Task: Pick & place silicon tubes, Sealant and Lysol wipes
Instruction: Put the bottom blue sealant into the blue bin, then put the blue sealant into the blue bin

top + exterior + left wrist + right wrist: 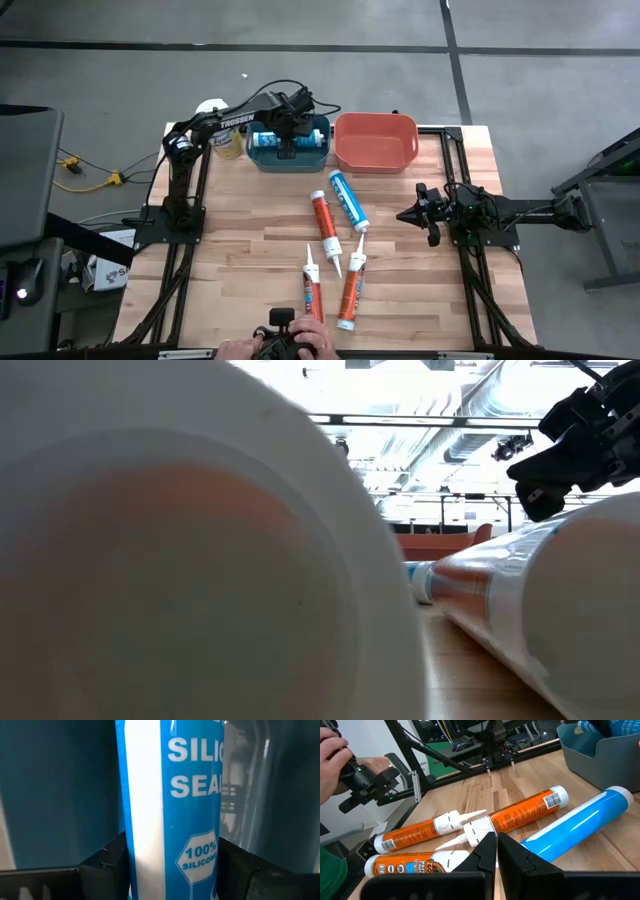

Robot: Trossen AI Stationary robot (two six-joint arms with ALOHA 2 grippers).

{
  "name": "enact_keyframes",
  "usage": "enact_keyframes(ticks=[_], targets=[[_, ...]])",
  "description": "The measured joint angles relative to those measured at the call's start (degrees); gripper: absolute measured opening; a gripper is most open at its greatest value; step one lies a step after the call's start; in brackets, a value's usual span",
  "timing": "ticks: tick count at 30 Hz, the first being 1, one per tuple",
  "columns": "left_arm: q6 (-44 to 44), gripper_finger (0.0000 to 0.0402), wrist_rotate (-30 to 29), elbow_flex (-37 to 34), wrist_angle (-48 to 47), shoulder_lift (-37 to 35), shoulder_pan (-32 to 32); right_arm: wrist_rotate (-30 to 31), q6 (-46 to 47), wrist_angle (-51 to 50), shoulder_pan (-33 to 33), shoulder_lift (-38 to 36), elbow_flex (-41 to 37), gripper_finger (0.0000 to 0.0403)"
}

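My left gripper (288,140) reaches down into the blue bin (262,156) at the table's far side, shut on a blue silicone tube (170,795). The Lysol wipes (228,147), a pale yellow canister, stand left of that bin, partly hidden by the left arm. On the table lie one blue tube (348,200) and three orange tubes (325,226) (312,285) (352,285). My right gripper (415,214) waits shut at the right, nothing between its fingers (496,845). My left gripper pinches the blue tube's round body (150,860) between its two fingers (107,865), near the "100% silicone" mark. The fingers come steeply from above and lie across the tube. The tube lies lengthwise inside the blue bin; whether it rests on the floor I cannot tell.
A red bin (375,160) stands right of the blue bin. A person's hands (290,345) hold a controller at the near edge. In the low view, tube ends (180,560) right before the camera block most of the table.
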Motion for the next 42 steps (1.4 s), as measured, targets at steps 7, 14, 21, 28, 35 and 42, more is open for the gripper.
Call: enact_keyframes(ticks=[7, 14, 21, 28, 35, 42], targets=[[0.41, 0.0193, 0.33, 0.00, -0.01, 0.00, -0.03, -0.01, 0.00, 0.00, 0.00, 0.00, 0.00, 0.0012], [0.35, 0.0205, 1.28, 0.00, 0.40, 0.94, -0.68, 0.01, 0.00, 0.00, 0.00, 0.00, -0.01, 0.0012], [-1.08, 0.0290, -0.90, 0.09, 1.82, 0.83, -1.10, 0.00, 0.00, 0.01, 0.00, 0.00, -0.01, 0.0012], [-1.42, 0.0267, -2.93, 0.09, 1.83, 0.83, -1.33, -0.01, 0.00, 0.02, 0.00, 0.00, -0.01, 0.0012], [-3.76, 0.0211, -4.10, 0.03, 1.59, 0.66, -2.74, -0.01, 0.00, 0.02, 0.00, 0.00, -0.01, 0.0012], [-8.21, 0.0113, -3.21, -0.09, -0.09, -0.67, -4.89, -0.01, 0.00, 0.02, 0.00, 0.00, 0.00, 0.0012]])
